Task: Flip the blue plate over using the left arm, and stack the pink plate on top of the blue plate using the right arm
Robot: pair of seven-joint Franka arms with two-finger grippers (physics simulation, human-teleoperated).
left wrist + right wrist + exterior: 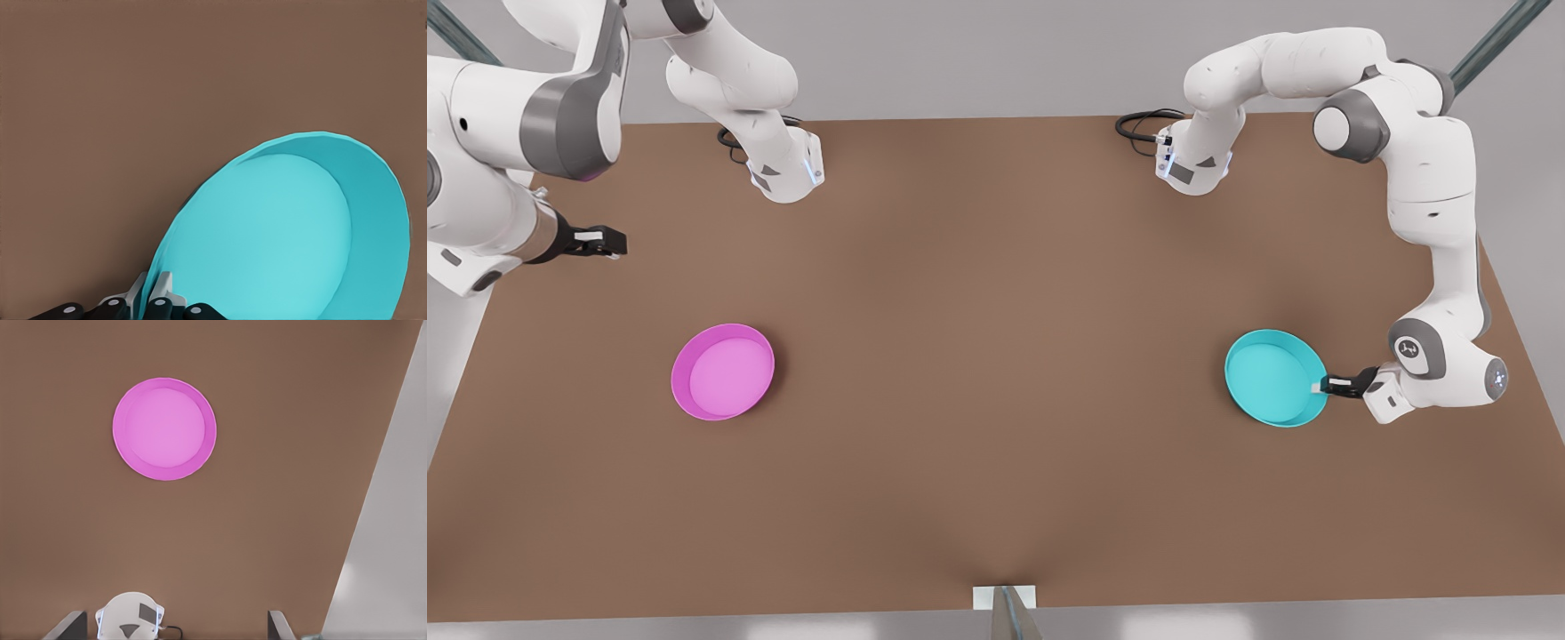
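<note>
Handling: the blue plate (1272,378) looks like a light, stiff, smooth plastic dish; its low upright rim is the only practical hold. The left claw (1319,386) is clamped on that rim at the edge toward the front view's right, one finger inside the wall and one outside, as the left wrist view confirms (152,293). A thin rim pinched at a single point will probably let the dish pivot or slip during the turn, so firm pressure is advised.

Position: the blue plate sits on the table (996,444) at the front view's right, open side up, possibly raised slightly at the gripped edge; that cannot be settled.

The pink plate (723,371) rests flat, open side up, at the front view's left, well apart from the blue one. It should handle alike; take it by the rim.

The right claw (609,242) waits above the table's far left edge, fingers apart and holding nothing.

Obstructions: none lie between the plates. Both arm bases (787,173) stand at the far edge, clear of the work.
</note>
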